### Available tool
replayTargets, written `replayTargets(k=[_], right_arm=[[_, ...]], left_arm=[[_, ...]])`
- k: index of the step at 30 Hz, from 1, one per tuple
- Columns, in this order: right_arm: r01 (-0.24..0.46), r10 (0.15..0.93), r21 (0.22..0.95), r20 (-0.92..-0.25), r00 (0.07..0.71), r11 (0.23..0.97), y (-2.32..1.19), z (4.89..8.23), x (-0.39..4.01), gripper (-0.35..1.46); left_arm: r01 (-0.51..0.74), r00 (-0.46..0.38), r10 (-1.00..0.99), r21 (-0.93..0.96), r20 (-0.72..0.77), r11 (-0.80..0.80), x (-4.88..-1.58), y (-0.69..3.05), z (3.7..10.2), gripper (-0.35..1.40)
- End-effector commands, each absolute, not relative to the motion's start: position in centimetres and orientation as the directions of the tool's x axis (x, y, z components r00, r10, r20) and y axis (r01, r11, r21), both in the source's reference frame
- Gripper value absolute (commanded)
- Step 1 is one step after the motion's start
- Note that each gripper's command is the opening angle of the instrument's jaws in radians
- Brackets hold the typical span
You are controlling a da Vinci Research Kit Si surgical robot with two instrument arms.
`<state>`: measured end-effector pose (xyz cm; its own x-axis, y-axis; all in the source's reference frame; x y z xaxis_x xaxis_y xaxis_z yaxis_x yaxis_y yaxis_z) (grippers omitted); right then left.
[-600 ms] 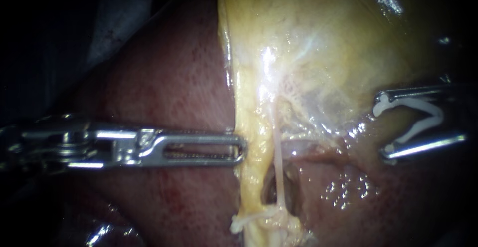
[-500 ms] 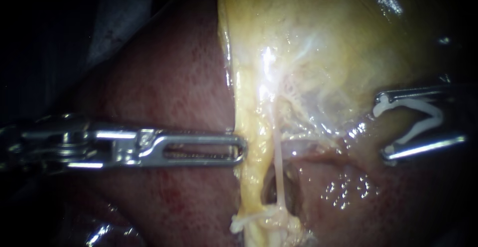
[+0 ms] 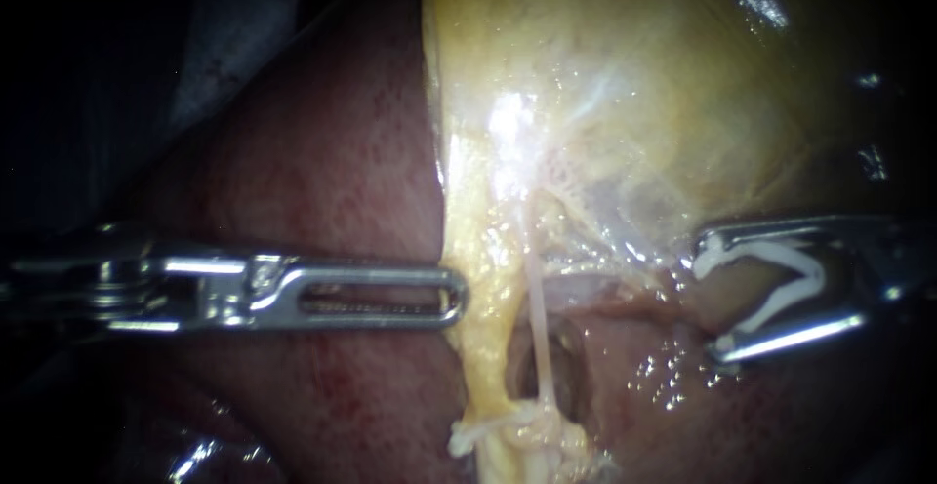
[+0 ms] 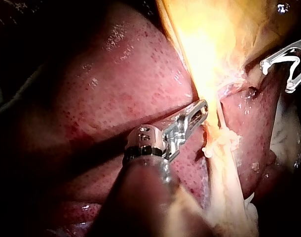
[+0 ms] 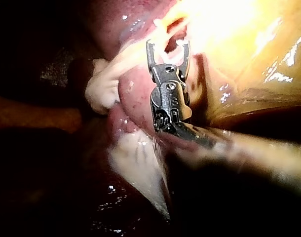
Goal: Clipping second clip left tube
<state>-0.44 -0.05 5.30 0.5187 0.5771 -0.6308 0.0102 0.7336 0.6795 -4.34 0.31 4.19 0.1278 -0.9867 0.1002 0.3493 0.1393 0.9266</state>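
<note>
Now, left instrument [image 3: 457,294] end effector pressed together (at gallbladder [image 3: 625,84] edge), right instrument [image 3: 709,301] pinching white clip [image 3: 816,271].

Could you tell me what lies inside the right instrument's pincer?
A white clip, bent open, touching both halves of the right instrument. The tube is not between its arms; tissue beneath the lower half is covered.

Left instrument [image 3: 454,296] is bright steel, its tip long and slotted. Right instrument [image 3: 711,301] has two thin steel jaws.

Nothing legible stands on the tissue [image 3: 322,152]. The left instrument [image 4: 200,109] carries a small mark [image 4: 143,137], seemingly unreadable.
</note>
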Motion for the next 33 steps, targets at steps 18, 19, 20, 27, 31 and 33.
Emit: replayTargets(k=[18,19,20,27,31,33], right_arm=[[0.048,0.606,0.742,-0.582,0.543,0.669,-0.54,5.76,0.31,0.55],[0.050,0.607,0.744,-0.580,0.544,0.666,-0.56,5.78,0.35,0.55],[0.055,0.603,0.743,-0.582,0.545,0.667,-0.57,5.80,0.38,0.55],[0.072,0.595,0.744,-0.585,0.551,0.664,-0.65,5.97,0.61,0.53],[0.087,0.588,0.744,-0.589,0.555,0.663,-0.69,6.09,0.67,0.53],[0.095,0.583,0.742,-0.593,0.556,0.664,-0.70,6.14,0.68,0.53]], left_arm=[[0.344,0.128,-0.987,0.930,0.092,0.132,-4.15,0.24,3.91,-0.35],[0.344,0.129,-0.987,0.930,0.092,0.131,-4.15,0.24,3.90,-0.35],[0.344,0.129,-0.987,0.930,0.092,0.131,-4.15,0.24,3.89,-0.35],[0.343,0.129,-0.987,0.930,0.091,0.131,-4.14,0.22,3.82,-0.35],[0.343,0.129,-0.987,0.930,0.091,0.131,-4.14,0.22,3.82,-0.35],[0.343,0.129,-0.987,0.930,0.091,0.131,-4.13,0.21,3.82,-0.35]])
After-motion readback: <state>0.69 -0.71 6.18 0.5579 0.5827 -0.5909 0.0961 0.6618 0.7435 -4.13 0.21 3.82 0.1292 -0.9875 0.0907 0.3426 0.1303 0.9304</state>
